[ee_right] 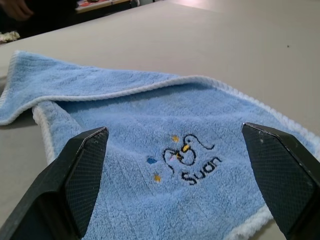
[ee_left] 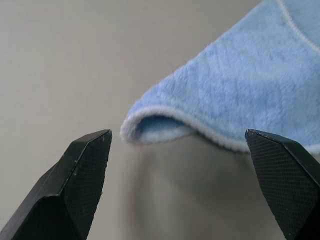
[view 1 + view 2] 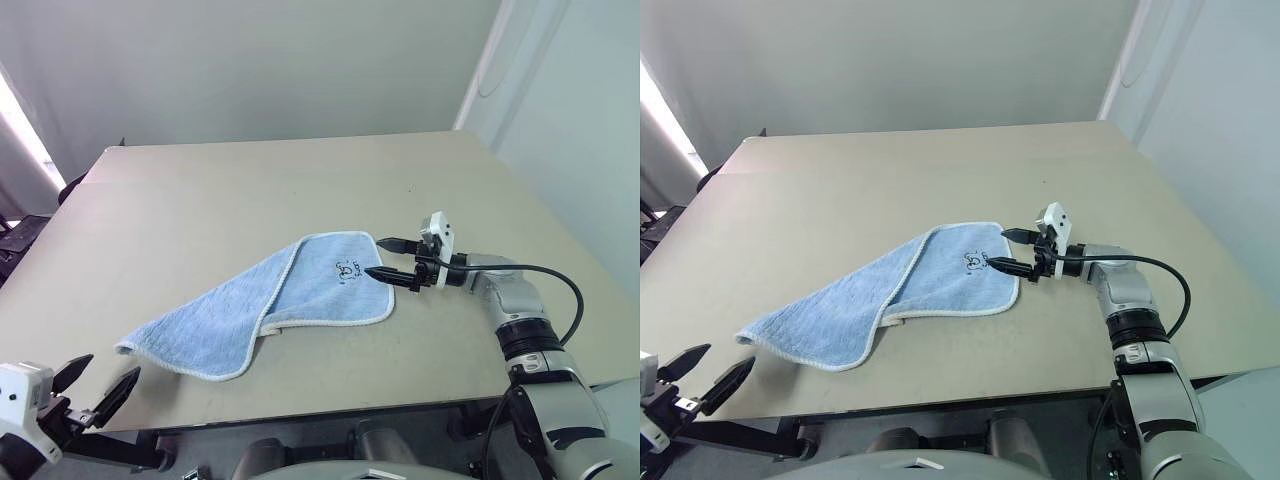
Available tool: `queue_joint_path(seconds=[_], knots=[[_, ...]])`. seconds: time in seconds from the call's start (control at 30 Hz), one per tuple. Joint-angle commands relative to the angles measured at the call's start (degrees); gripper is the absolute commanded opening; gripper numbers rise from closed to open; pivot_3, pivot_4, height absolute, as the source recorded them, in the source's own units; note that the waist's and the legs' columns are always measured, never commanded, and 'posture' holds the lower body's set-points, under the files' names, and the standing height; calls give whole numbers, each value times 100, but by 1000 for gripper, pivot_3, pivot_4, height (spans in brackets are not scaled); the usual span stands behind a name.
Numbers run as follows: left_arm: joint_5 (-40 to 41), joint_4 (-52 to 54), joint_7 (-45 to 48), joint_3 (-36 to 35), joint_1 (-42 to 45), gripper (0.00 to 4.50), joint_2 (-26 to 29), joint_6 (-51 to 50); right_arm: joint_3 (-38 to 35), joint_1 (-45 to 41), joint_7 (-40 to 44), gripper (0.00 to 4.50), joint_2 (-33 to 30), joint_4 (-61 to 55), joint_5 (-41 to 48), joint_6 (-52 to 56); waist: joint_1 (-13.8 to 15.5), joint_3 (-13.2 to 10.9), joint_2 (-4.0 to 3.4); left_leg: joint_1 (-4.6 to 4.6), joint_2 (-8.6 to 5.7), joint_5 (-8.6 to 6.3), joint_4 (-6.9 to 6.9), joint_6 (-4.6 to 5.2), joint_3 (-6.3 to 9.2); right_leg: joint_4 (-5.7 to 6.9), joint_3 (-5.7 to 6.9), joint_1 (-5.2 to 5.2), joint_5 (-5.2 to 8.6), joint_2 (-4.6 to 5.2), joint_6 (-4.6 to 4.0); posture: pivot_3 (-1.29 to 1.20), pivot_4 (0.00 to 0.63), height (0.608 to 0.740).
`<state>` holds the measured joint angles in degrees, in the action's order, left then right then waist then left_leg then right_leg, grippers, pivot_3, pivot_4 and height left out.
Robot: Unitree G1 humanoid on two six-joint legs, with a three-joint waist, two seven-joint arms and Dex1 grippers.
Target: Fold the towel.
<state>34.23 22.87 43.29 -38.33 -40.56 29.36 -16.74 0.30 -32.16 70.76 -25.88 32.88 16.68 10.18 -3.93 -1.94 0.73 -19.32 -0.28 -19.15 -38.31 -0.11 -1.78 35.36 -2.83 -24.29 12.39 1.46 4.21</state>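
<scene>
fluffy terry-cloth towel (image 3: 300,295); smooth matt table (image 3: 220,190)

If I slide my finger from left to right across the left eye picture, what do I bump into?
left gripper → towel → embroidered mark → right gripper

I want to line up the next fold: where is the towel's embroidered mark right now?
In the left eye view the embroidered mark sits near the towel's right corner on the table, just left of the open right hand.
</scene>
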Motion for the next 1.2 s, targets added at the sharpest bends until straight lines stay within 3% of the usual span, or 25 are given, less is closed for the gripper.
queue_joint_path(seconds=[0.03, 0.23, 0.57, 0.7, 0.93, 1.2], knots=[[-56, -158, -2, 158, 360, 4500, 129, 6, -71, -211, 26, 4447, -33, -66, 41, -136, -2, 0, -3, 0, 0, 0, 0, 0, 0, 1, 0, 0, 0, 0, 0, 0, 0, 740], [-186, -187, 14, 627, 751, 4500, 101, -3, -148, -186, -145, 4447, -2, -244, 134, 24, -15, 2, 0, 1, 1, 0, 0, 0, 0, 6, -1, -1, -2, -2, 1, 0, 0, 740], [-310, 379, -62, 1056, 164, 4500, -195, 44, -184, -958, -1535, 4447, 355, 633, -163, 552, -11, 0, -3, 3, 4, 0, 1, 0, 0, 9, -5, -2, -2, 6, -2, 0, 0, 740], [-317, 696, -199, 1167, 44, 4500, -248, -42, 54, -1460, -1807, 4447, 650, 1336, -467, 768, -15, -1, -6, 0, 3, 0, 0, 0, 0, 7, -5, -3, -2, 6, -2, 0, 0, 740], [-358, 942, -433, 1416, 155, 4500, -269, -138, 96, -2539, -3721, 4447, 1290, 3511, -1262, -107, -54, -2, -10, -3, 2, 0, 1, 0, -2, 7, -7, -8, -4, 3, -2, 0, 0, 740], [-403, 872, -585, 1519, 370, 4500, -274, -151, -379, -2824, -4683, 4447, 1567, 4280, -1273, -52, -62, -3, -13, -7, 2, 0, 3, 0, 1, 1, -6, -8, -4, 10, -2, 0, 0, 740]])
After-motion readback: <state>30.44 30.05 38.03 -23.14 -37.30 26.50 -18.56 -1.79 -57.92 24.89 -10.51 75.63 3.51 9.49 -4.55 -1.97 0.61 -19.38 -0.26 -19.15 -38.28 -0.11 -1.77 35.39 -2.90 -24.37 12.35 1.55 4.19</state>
